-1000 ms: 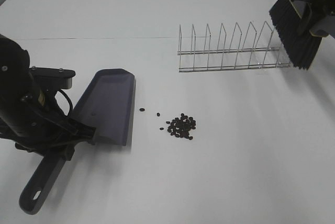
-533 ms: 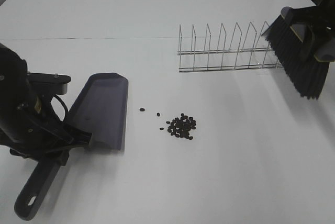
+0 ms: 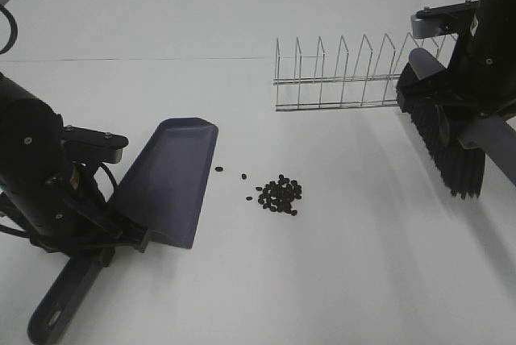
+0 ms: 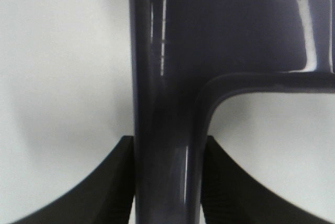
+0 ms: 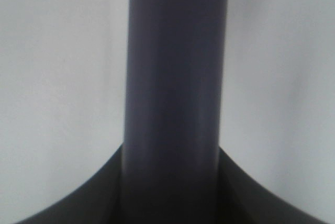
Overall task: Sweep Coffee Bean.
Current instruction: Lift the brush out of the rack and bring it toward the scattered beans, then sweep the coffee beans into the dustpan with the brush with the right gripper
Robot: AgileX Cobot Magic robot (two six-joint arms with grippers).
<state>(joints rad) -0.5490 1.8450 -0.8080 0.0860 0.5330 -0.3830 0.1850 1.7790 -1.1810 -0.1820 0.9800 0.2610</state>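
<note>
The coffee beans lie in a loose dark cluster on the white table, with two stray beans to their left. My left gripper is shut on the handle of a dark dustpan, whose open edge faces the beans and lies a short way left of them. The left wrist view shows the dustpan handle between the fingers. My right gripper is shut on a brush; its black bristles hang right of the beans, well apart. The right wrist view shows only the brush handle.
A wire rack with several upright dividers stands behind the beans, just left of the brush. The table's far edge runs along the top of the exterior high view. The left arm's bulk fills the near left.
The right arm brought the brush down and left, from beside the rack's end to lower, in front of it. The dustpan shifted slightly, its edge now closer to the stray beans.
</note>
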